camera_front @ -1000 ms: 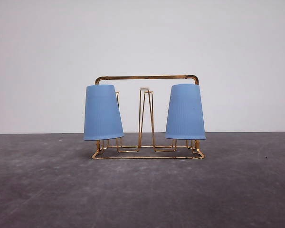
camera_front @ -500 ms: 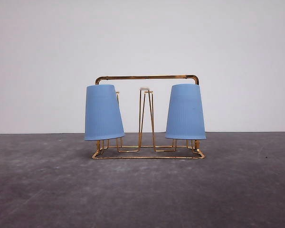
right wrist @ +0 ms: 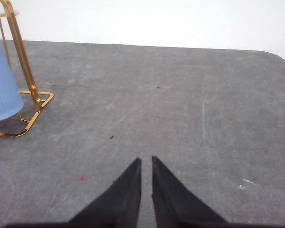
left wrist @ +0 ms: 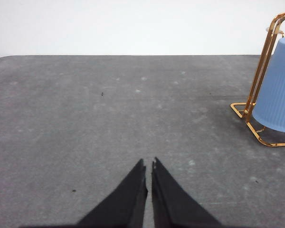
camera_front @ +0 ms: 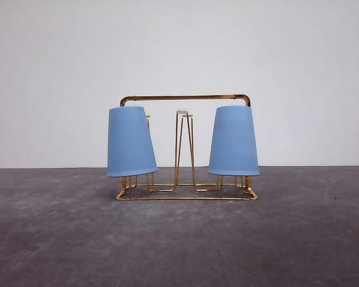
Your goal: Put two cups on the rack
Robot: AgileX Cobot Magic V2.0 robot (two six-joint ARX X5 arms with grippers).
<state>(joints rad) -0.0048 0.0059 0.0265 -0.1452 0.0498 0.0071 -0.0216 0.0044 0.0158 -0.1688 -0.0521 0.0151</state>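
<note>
Both cups sit upside down on the rack [camera_front: 185, 98], which stands on the dark grey table [camera_front: 179, 245] toward its far edge, in front of a plain white wall. The left cup [camera_front: 130, 142] hangs over a prong at the rack's left end and leans a little, its mouth swung inward toward the rack's middle — probably because a loose cone on a thin upright settles wherever the prong touches its inside. The right cup [camera_front: 234, 141] hangs straighter at the other end. Mouth-down is the sensible way here: the prong goes up inside and carries the cup clear of the base. The middle hairpin prongs stand bare between them. The left claw [left wrist: 148, 164] is low over bare table, well apart from the rack, fingers drawn together with only a sliver between the tips and nothing in them. The right claw [right wrist: 146, 161] is likewise closed and empty, off to the rack's other side. With both cups hung and both claws clear, the task looks done — the leaning cup is the one thing worth watching.
</note>
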